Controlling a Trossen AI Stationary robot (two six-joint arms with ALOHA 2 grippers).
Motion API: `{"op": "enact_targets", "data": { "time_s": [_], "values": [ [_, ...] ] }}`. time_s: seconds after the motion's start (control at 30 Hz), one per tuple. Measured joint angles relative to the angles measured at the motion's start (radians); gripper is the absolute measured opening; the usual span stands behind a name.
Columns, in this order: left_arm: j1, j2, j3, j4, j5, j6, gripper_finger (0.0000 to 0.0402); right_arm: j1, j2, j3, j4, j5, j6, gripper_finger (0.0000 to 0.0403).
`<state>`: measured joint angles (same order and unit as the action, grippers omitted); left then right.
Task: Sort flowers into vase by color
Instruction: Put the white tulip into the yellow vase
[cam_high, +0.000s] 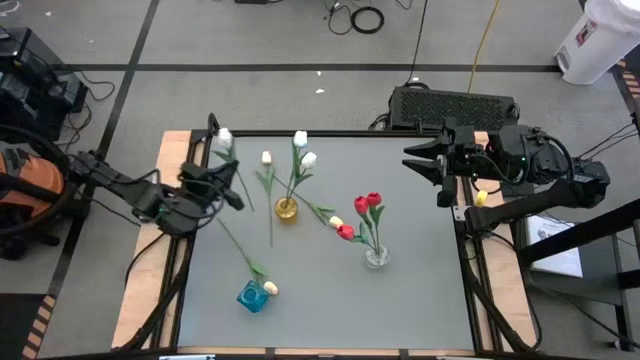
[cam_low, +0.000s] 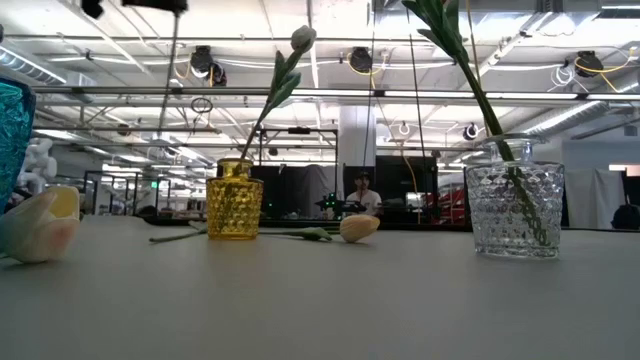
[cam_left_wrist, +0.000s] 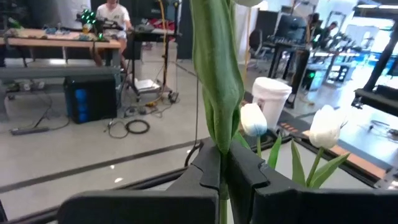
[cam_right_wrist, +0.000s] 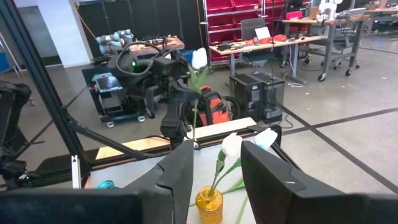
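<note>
White tulip (cam_high: 223, 137) clamped by stem in left end effector (cam_high: 215, 187), raised over bench (cam_high: 420, 290) at 10 o'clock. Yellow vase (cam_high: 287, 210) at centre holds two white tulips. Clear vase (cam_high: 377, 256) at 4 o'clock holds red tulips. Right end effector (cam_high: 421, 161) at 2 o'clock, fingers apart, empty.

The table (cam_high: 420, 290) surface was grey with a pale wood edge. One vase (cam_high: 287, 210) was amber yellow, one (cam_high: 252, 297) teal blue, one (cam_high: 377, 257) clear with a diamond-cut pattern. Tulip heads were white (cam_high: 300, 139), red (cam_high: 368, 203) and pale yellow (cam_high: 270, 288); stems were green
</note>
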<state>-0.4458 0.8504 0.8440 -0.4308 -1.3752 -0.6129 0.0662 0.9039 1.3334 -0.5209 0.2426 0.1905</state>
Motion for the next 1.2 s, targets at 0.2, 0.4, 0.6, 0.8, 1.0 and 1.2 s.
{"op": "enact_targets", "data": {
  "time_s": [0.2, 0.4, 0.6, 0.8, 1.0, 1.2],
  "values": [
    [0.095, 0.088, 0.0, 0.184, 0.109, 0.112, 0.0008, 0.0, 0.0, 0.0, -0.001, -0.006, 0.0, 0.0125],
    [0.187, 0.106, 0.0, 0.48, 0.271, 0.368, 0.0008, 0.0, 0.0, 0.0, -0.023, -0.009, 0.004, 0.0125],
    [0.261, 0.105, 0.0, 0.607, 0.38, 0.488, 0.0008, 0.0, 0.0, 0.0, -0.052, -0.009, 0.007, 0.0125],
    [0.319, 0.145, 0.0, 0.602, 0.48, 0.461, 0.0008, 0.0, 0.0, 0.0, -0.06, -0.009, 0.007, 0.0125],
    [0.346, 0.194, 0.0, 0.602, 0.535, 0.41, 0.0008, 0.0, 0.0, 0.0, -0.06, -0.009, 0.007, 0.0125],
    [0.348, 0.222, 0.0, 0.597, 0.538, 0.408, 0.0008, 0.0, 0.0, 0.0, -0.06, -0.009, 0.007, 0.0125]
  ]
}}
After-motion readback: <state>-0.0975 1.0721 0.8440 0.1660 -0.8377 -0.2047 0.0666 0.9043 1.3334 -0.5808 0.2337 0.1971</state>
